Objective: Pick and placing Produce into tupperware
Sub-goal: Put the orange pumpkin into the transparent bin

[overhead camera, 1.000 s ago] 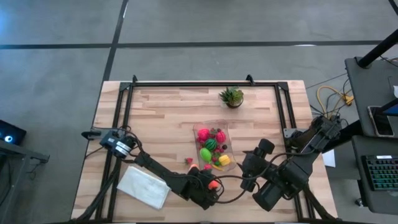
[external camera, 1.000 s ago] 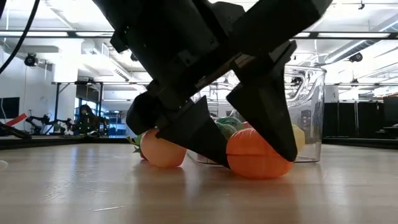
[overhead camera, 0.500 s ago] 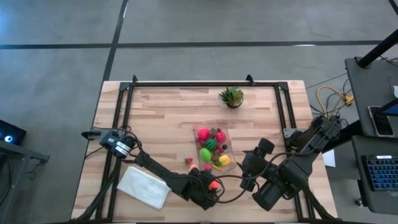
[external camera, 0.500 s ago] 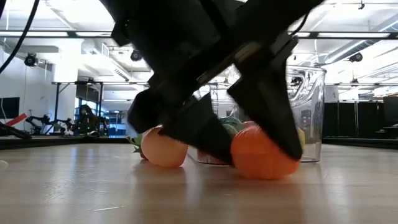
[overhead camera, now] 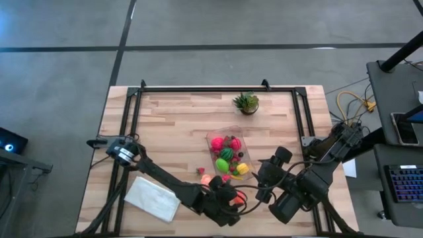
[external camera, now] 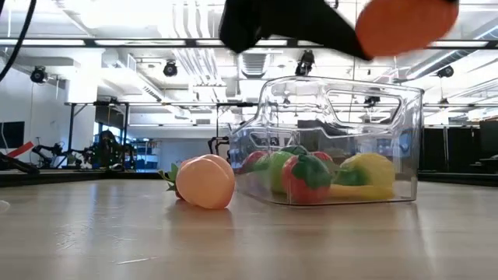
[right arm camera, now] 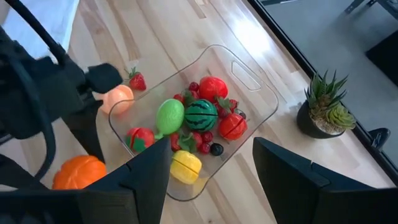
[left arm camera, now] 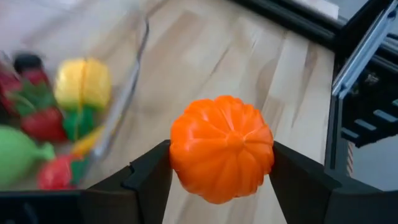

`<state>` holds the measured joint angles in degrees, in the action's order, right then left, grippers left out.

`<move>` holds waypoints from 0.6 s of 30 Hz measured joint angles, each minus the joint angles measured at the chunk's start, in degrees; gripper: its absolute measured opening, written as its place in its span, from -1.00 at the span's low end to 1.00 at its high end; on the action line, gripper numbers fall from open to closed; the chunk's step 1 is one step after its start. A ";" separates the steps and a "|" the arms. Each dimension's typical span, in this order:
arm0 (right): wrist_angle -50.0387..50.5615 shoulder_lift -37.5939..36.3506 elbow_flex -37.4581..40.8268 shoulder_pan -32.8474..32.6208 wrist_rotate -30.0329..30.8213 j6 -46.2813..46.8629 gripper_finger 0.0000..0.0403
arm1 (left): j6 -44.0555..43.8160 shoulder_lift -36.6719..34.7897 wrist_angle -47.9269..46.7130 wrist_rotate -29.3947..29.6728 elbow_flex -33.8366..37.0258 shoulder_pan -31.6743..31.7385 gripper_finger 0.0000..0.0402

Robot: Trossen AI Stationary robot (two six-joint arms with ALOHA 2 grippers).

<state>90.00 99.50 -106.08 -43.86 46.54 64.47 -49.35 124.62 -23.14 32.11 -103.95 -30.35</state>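
My left gripper (left arm camera: pixel 221 171) is shut on an orange ribbed pumpkin toy (left arm camera: pixel 221 148), up in the air by the table's near edge (overhead camera: pixel 232 197). The pumpkin (external camera: pixel 405 23) is higher than the rim of the clear tupperware (external camera: pixel 334 140). The tupperware (overhead camera: pixel 227 155) stands mid-table holding several toy fruits: red, lime green, yellow and a striped dark green one (right arm camera: pixel 200 114). A peach-coloured toy (overhead camera: pixel 206 179) and a small strawberry (overhead camera: pixel 200 171) lie on the wood beside its near-left corner. My right gripper (right arm camera: pixel 211 186) is open, to the right of the tupperware (overhead camera: pixel 264 175). My left gripper pinches the orange pumpkin between its two fingers (left arm camera: pixel 149 177), one on each opposite side of its ribbed body (left arm camera: pixel 180 155). The pumpkin is lifted clear of the table and touches nothing else.
A spiky green potted plant (overhead camera: pixel 246 102) stands near the far edge. A white folded cloth (overhead camera: pixel 153 198) lies near the left front corner. A black frame rail (overhead camera: pixel 218 88) runs around the tabletop. Bare wood lies left of the tupperware.
My left gripper, still shut on the orange pumpkin, has risen from the tabletop to above the tupperware's rim and drifted a little toward the table's right. The pumpkin went from resting on the wood to lifted clear. The peach toy stayed in place.
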 joint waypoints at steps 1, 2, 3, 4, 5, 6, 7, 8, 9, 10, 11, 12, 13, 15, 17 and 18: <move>0.00 -0.28 0.02 0.00 0.00 0.00 0.09 | 0.83 -0.18 -0.28 0.85 -0.46 0.02 0.09; -0.02 -0.57 0.02 0.00 0.00 0.00 0.09 | 1.95 -0.43 -0.36 1.80 -1.00 0.02 0.09; 0.01 -0.91 0.02 0.00 0.01 0.00 0.09 | 3.16 -0.71 -0.76 2.67 -1.41 0.02 0.09; 0.03 -1.38 0.02 0.00 0.02 0.00 0.09 | 4.25 -0.83 -1.43 3.47 -2.01 0.03 0.09; 0.00 -1.80 0.05 0.00 0.05 0.01 0.09 | 5.20 -0.92 -2.22 4.04 -2.87 0.09 0.09; 0.00 -2.34 0.11 0.00 0.09 0.02 0.09 | 6.29 -0.94 -3.53 4.87 -3.71 0.12 0.09; 0.06 -2.85 0.15 0.00 0.16 0.03 0.09 | 7.32 -1.02 -5.26 6.12 -4.50 0.13 0.09; -0.01 -3.37 0.18 -0.02 0.53 0.13 0.09 | 8.33 -1.03 -7.33 7.79 -5.30 0.14 0.09; -0.05 -4.08 0.30 -0.02 0.81 0.30 0.09 | 9.40 -1.03 -9.27 9.56 -6.04 0.21 0.09; 0.06 -4.66 0.37 -0.11 1.25 0.58 0.09 | 9.64 -1.03 -11.47 11.60 -6.77 0.31 0.09; 0.01 -5.29 0.43 -0.11 1.50 0.93 0.09 | 9.71 -1.03 -14.20 14.33 -7.41 0.52 0.09; -0.03 -6.02 0.59 -0.11 1.55 1.12 0.09 | 9.63 -1.03 -16.35 16.72 -7.87 0.89 0.09; 0.02 -6.56 0.78 -0.11 1.55 1.40 0.09 | 9.47 -1.04 -17.93 18.18 -8.13 1.44 0.09; -0.01 -7.72 1.35 -0.11 1.58 2.20 0.09 | 9.42 -1.14 -20.75 17.73 -8.14 3.01 0.09; 0.02 -8.44 2.01 -0.11 1.57 2.99 0.09 | 9.34 -1.14 -21.68 13.07 -7.83 4.80 0.09; 0.02 -8.76 2.39 -0.11 1.57 3.05 0.09 | 9.21 -1.14 -21.42 10.30 -7.41 5.76 0.09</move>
<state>90.02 90.75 -103.69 -43.97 48.11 67.52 -40.14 123.48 -44.56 42.41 -111.36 -24.58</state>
